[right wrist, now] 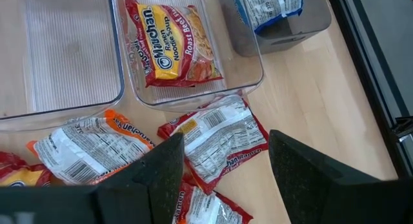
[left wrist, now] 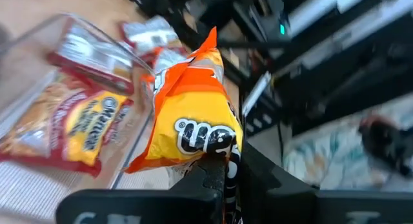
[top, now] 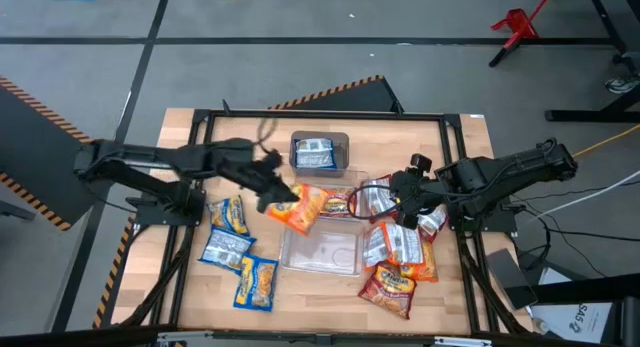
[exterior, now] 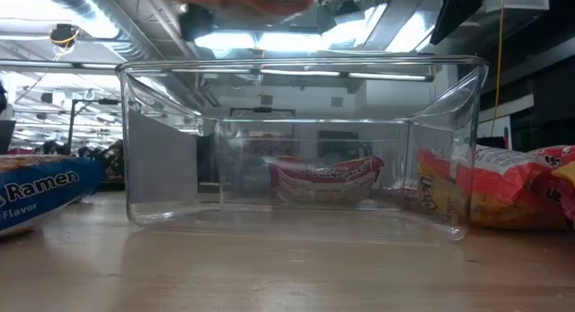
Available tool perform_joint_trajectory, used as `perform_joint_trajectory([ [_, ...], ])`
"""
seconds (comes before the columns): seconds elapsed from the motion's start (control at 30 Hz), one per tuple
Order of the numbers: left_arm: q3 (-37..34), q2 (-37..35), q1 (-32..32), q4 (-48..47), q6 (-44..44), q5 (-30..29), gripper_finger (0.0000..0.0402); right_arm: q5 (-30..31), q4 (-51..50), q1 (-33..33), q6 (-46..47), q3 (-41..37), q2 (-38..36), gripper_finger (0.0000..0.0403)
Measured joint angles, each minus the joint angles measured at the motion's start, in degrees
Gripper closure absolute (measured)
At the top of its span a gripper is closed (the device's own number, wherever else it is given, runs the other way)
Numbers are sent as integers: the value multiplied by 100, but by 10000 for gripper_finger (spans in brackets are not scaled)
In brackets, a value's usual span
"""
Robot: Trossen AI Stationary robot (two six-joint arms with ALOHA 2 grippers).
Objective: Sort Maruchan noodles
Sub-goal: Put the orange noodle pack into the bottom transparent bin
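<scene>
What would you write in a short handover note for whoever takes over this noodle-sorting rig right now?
Left gripper: jaws shut on an orange packet, held at the empty bin's edge.
Right gripper: jaws open, above the loose red packets.
Done: one blue packet in the far bin, one red packet in the middle bin.
Left: three blue packets on the left, the red and orange pile on the right.

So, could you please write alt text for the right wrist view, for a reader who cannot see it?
The open right gripper hovers over loose ramen packets on the wooden table, above a red-and-silver packet lying barcode side up. Beyond sit three bins: an empty one, one holding a red Maruchan packet, one holding a blue packet.
</scene>
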Motion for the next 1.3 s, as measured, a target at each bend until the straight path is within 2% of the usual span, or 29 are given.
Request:
perform_joint_trajectory([
  [0.1, 465, 650, 2, -218, 419, 412, 392, 1, 0, -1, 92, -1, 0, 191],
  [0.3, 1357, 1672, 2, -1613, 1537, 826, 392, -2, -2, -2, 103, 0, 0, 191],
  [0.67, 2060, 2800, -13, -2211, 2555, 1421, 392, -2, -2, -1, 105, 0, 0, 191],
  [1.13, 2156, 3197, -88, -2358, 3340, 1564, 392, -3, -2, -2, 105, 0, 0, 191],
  [1.3, 2156, 3196, -156, -2329, 3563, 1372, 392, -4, 0, 0, 171, 0, 0, 191],
])
